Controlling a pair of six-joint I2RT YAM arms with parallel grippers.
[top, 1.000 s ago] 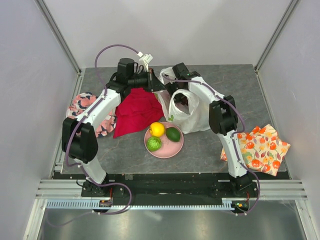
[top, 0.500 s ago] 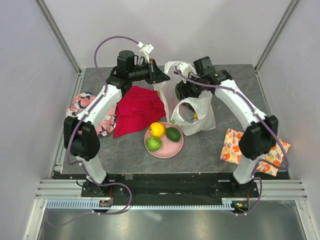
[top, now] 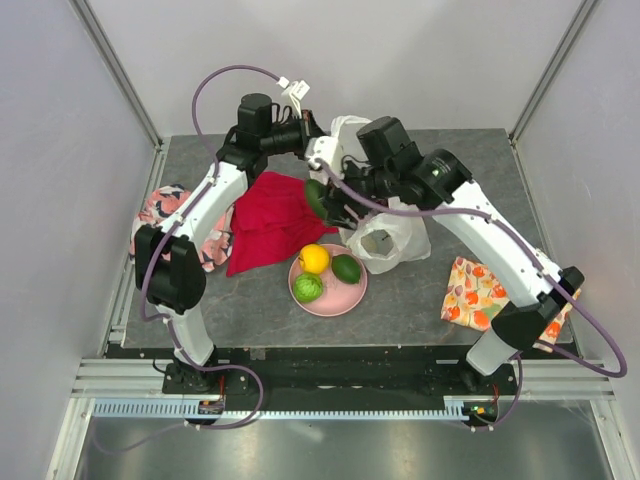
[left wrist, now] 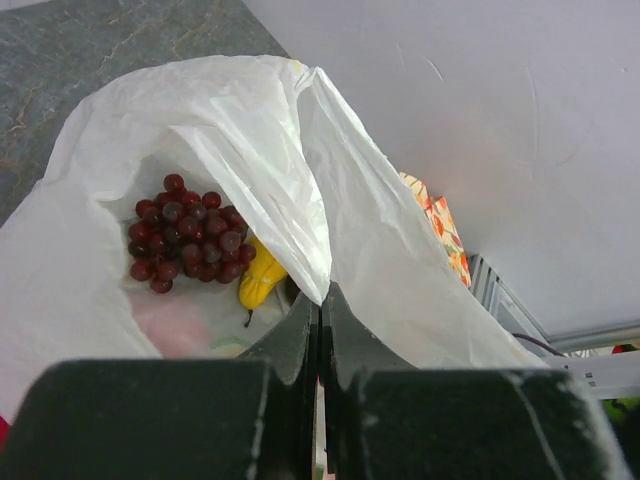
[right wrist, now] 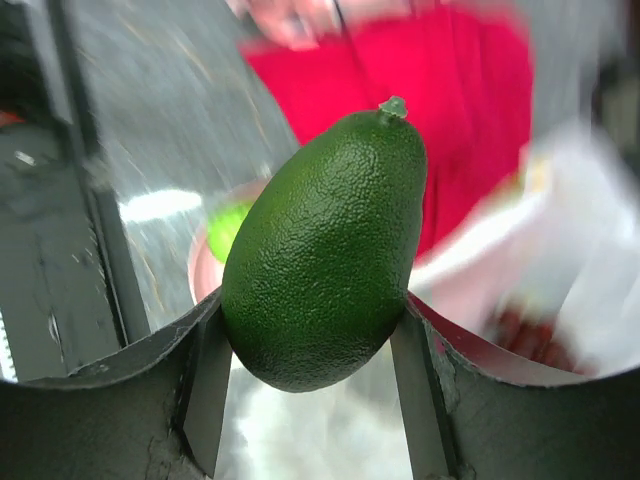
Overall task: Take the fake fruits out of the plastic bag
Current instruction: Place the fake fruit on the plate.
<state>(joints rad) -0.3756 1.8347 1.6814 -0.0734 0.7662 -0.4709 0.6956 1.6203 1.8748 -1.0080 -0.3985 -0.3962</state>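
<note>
The white plastic bag (top: 392, 236) lies at mid-table with its mouth pulled up. My left gripper (left wrist: 320, 300) is shut on the bag's rim (left wrist: 300, 200) and holds it raised. Inside the bag lie a dark red grape bunch (left wrist: 186, 240) and a yellow pear (left wrist: 260, 281). My right gripper (right wrist: 310, 350) is shut on a dark green avocado (right wrist: 325, 265), which hangs in the air left of the bag (top: 316, 197), over the edge of the red cloth. On the pink plate (top: 345, 297) rest a yellow-orange citrus (top: 314, 258), a second avocado (top: 346, 268) and a green lime (top: 307, 288).
A red cloth (top: 272, 222) lies left of the bag, touching the plate's far side. A floral cloth (top: 163, 212) sits at the left table edge, and an orange fruit-printed cloth (top: 478, 295) at the right under my right arm.
My right gripper has come up out of the bag with the avocado and swung left towards the red cloth. The left gripper keeps its hold on the bag's rim.
</note>
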